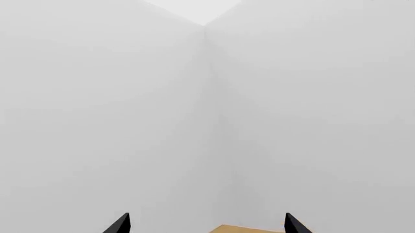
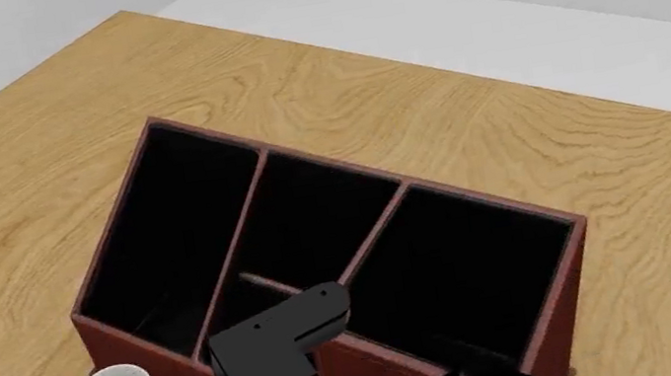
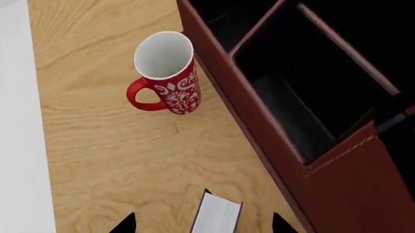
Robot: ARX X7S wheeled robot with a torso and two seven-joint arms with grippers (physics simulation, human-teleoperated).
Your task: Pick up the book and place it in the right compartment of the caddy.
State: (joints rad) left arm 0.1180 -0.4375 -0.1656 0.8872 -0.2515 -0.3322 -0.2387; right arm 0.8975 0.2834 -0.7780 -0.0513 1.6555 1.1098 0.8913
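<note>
Here the book [image 3: 217, 213] stands between the spread fingertips of the right gripper [image 3: 202, 224], just beside the caddy [image 3: 337, 179], not yet clamped. Grasping comes next, then lifting into the right compartment [image 2: 455, 275]. The left gripper [image 1: 204, 224] is released, empty.

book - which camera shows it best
The right wrist view: only there does the book appear, its white page edges showing between the right gripper fingertips, on the table beside the caddy. The head view and left wrist view show none of it.
</note>
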